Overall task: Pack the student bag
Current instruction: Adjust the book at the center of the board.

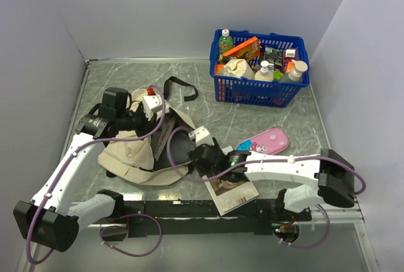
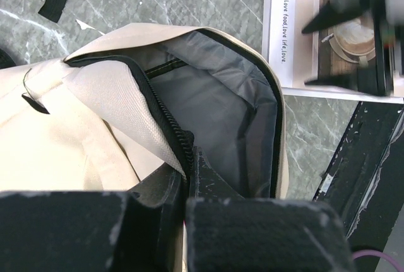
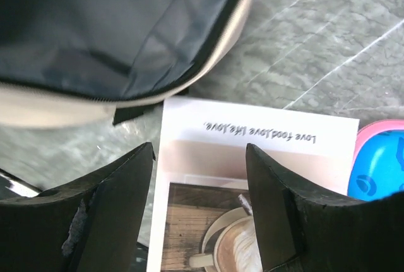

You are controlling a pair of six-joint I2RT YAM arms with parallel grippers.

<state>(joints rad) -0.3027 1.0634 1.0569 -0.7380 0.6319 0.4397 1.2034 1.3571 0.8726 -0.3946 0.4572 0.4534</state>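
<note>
The student bag [image 1: 136, 152] is a beige fabric backpack with black straps. It lies at the left centre with its zipped mouth open towards the right arm. My left gripper [image 1: 154, 120] is shut on the bag's zipper edge [image 2: 165, 111] and holds the mouth up. The grey lining [image 2: 214, 101] shows in the left wrist view. My right gripper [image 1: 203, 161] is open and empty, low over a book [image 1: 233, 193] with a coffee-cup cover. In the right wrist view its jaws [image 3: 199, 152] frame the book's top edge [image 3: 189, 124], just outside the bag's mouth [image 3: 126, 26].
A pink pencil case [image 1: 265, 141] lies right of the book; its blue end shows in the right wrist view [image 3: 379, 168]. A blue plastic basket [image 1: 259, 92] full of bottles and packets stands at the back right. A black strap [image 1: 180, 88] trails behind the bag. Walls close the sides.
</note>
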